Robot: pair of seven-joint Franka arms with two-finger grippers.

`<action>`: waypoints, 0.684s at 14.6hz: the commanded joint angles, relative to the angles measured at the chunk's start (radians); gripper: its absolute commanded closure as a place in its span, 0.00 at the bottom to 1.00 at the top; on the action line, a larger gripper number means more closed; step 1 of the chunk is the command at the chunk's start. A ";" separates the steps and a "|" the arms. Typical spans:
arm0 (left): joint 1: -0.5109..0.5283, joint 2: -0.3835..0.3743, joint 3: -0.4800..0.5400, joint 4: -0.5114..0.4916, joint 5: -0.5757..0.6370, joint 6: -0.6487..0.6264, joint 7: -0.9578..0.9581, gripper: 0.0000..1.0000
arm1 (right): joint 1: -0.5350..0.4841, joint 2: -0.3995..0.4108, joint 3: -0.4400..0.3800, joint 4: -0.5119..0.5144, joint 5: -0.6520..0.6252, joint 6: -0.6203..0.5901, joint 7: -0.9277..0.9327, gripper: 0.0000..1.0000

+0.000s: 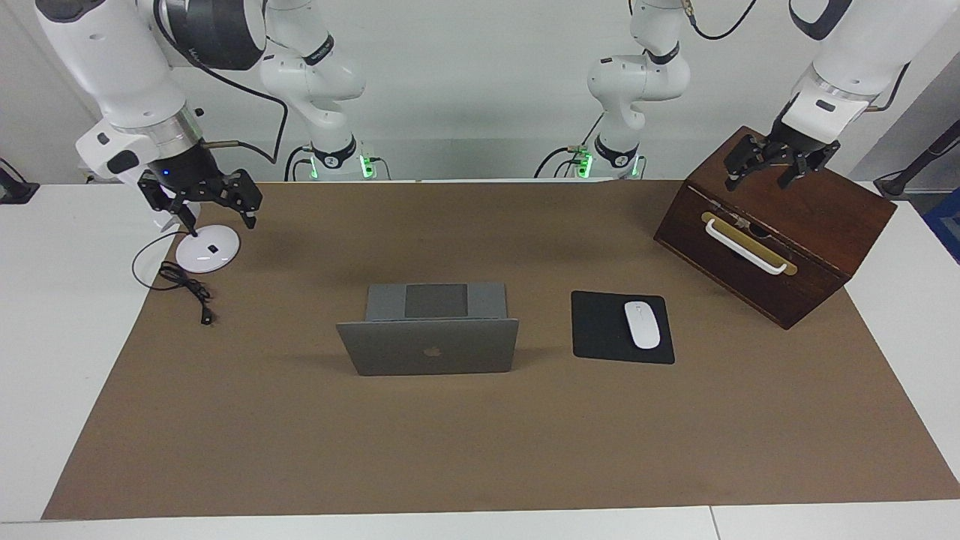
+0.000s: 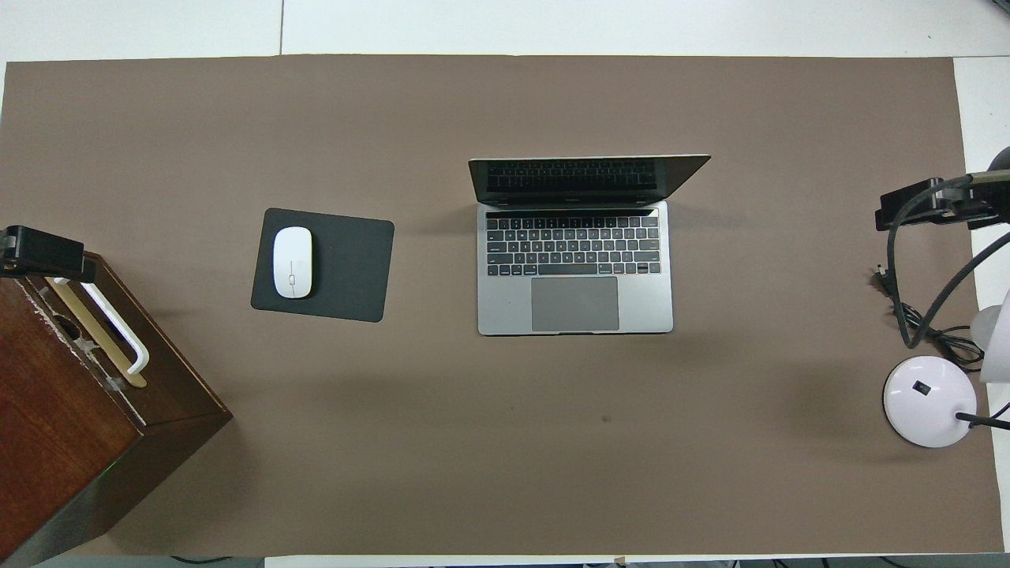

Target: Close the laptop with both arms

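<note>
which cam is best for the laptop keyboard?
Overhead view. The laptop is open toward that camera, so the whole keyboard, the trackpad and the dark screen show. The facing view sees the laptop from the lid's back, with the apple logo; only the trackpad and palm rest show above the lid, no keys.

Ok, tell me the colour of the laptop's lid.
Silver-grey, dark logo; the laptop lid shows best in the facing view.

Bright, even light from above; both views sharp, no blur. Soft, faint shadows on the brown paper table cover (image 1: 480,435) under each raised gripper and beside the dark wooden box (image 1: 780,225). Mild glare on the round white lamp base (image 2: 929,401).
</note>
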 commanded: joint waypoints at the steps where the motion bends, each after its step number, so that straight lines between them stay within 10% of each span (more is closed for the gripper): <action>1: 0.011 -0.027 -0.009 -0.026 0.012 -0.004 -0.003 0.00 | -0.016 -0.019 0.005 -0.020 -0.005 0.007 -0.028 0.00; 10: 0.011 -0.030 -0.008 -0.023 0.012 0.007 -0.008 0.00 | -0.027 -0.013 0.005 -0.019 -0.008 0.058 -0.028 0.00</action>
